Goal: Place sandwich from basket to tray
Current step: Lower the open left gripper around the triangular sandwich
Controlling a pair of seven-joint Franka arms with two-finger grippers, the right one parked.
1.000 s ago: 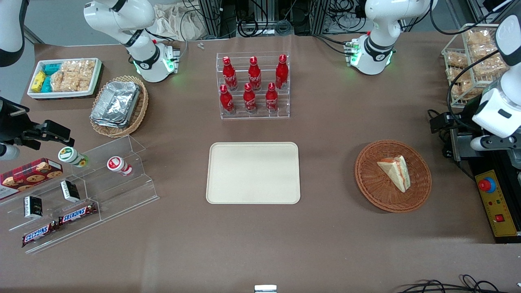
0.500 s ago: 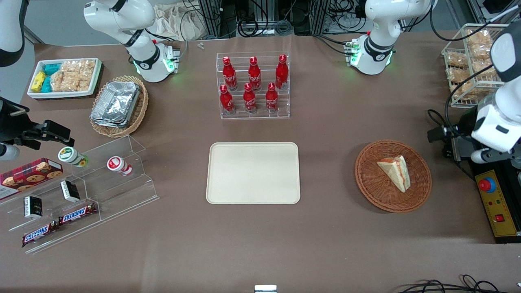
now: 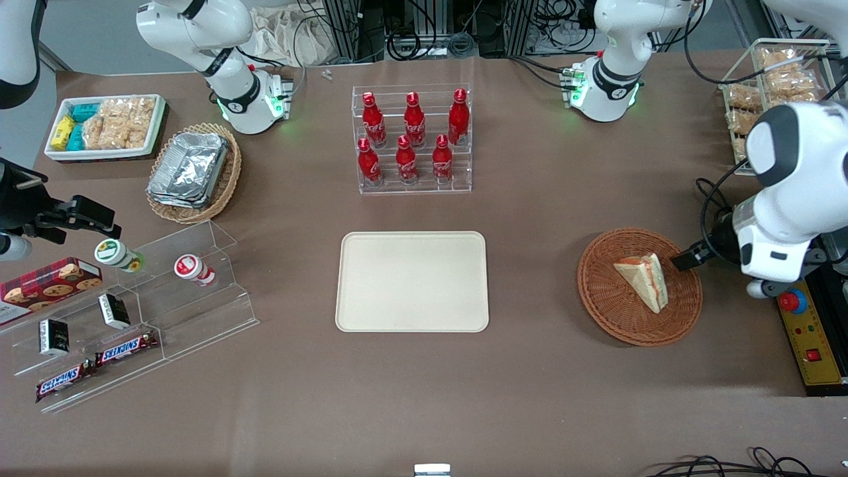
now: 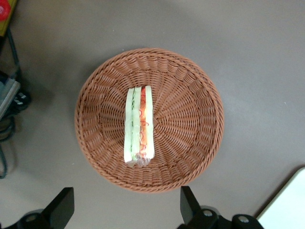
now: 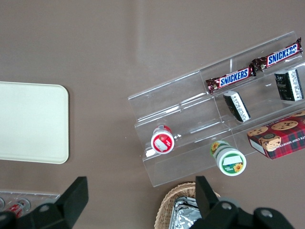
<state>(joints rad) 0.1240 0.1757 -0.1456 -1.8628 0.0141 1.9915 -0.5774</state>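
Front and wrist views of a brown-covered table. The triangular wedge sandwich of pale white bread with red-pink and green filling (image 3: 642,280) (image 4: 138,125) lies inside the round reddish-brown woven wicker basket (image 3: 603,291) (image 4: 190,119), near the basket's middle, its filling edge turned toward the working arm's end of the table. The basket stands toward that end, well apart from the flat rectangular cream-beige plastic tray with rounded corners (image 3: 412,281) (image 4: 290,202) (image 5: 31,122), which lies near the table's middle and carries nothing.

The left arm's black two-finger gripper (image 3: 688,257) (image 4: 126,212) hangs above the basket's rim on the side toward the working arm's end, high above the sandwich and not touching it. In the left wrist view its jaws stand wide apart, holding nothing, and both black fingertips (image 4: 64,202) show over the bare table just outside the basket's rim.

Farther from the front camera than the tray stands a clear acrylic stepped rack of six red bottles (image 3: 412,142). Toward the parked arm's end lie a lighter tan wicker basket of foil containers (image 3: 192,172), a white shallow tray of snack packets (image 3: 105,126) and a clear acrylic tiered stand with chocolate bars and small jars (image 3: 132,318) (image 5: 224,119).
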